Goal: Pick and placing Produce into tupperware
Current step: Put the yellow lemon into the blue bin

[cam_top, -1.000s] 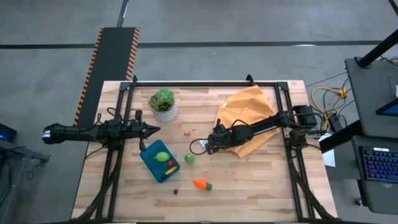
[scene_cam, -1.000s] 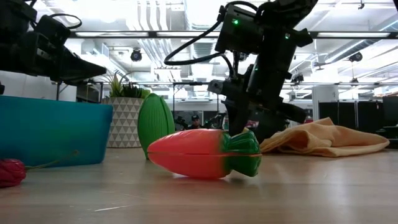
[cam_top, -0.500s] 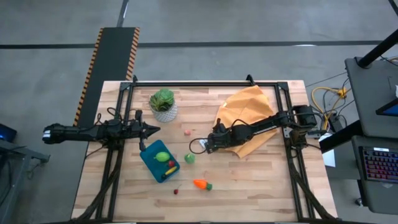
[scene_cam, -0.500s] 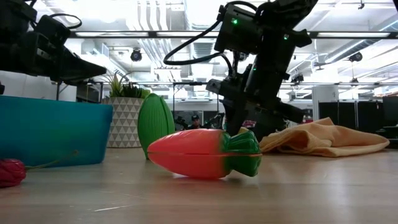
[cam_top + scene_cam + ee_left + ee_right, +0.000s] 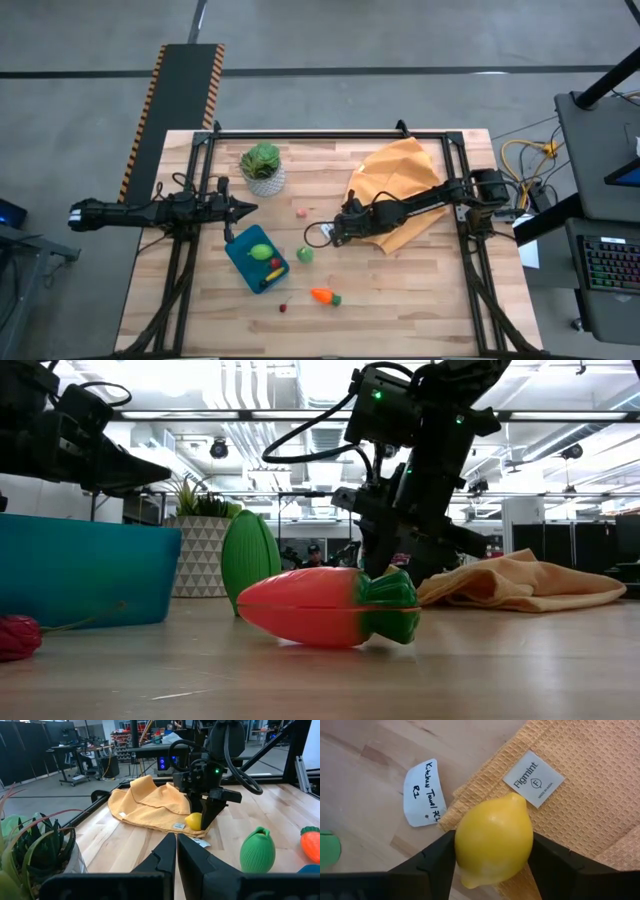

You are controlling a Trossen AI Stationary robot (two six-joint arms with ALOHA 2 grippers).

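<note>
From above, the teal tupperware (image 5: 257, 264) is seen at about seven o'clock from the counter (image 5: 420, 300) centre, with a green-yellow fruit (image 5: 260, 252) and a red piece lying inside it. A green fruit (image 5: 305, 255) is found just beside its three o'clock edge, and the carrot (image 5: 324, 296) lies at six o'clock. The right claw (image 5: 338, 232) is lowered at the edge of the orange cloth (image 5: 400, 172); the left claw (image 5: 243, 209) is parked above the tupperware, near the potted plant (image 5: 262, 167).

At counter level, the carrot (image 5: 325, 607) fills the foreground, with the green fruit (image 5: 250, 560) behind it and the tupperware wall (image 5: 85, 572) at nine o'clock.

Through the left wrist camera, the left claw (image 5: 176, 851) is shown with fingers together, holding nothing. The right claw (image 5: 206, 816) is seen ahead with a yellow lemon (image 5: 194, 821) between its fingers.

Through the right wrist camera, the right claw (image 5: 492, 854) is clamped on the lemon (image 5: 492, 845), both fingers pressed to its sides, over the cloth's edge and a white label (image 5: 424, 792).
</note>
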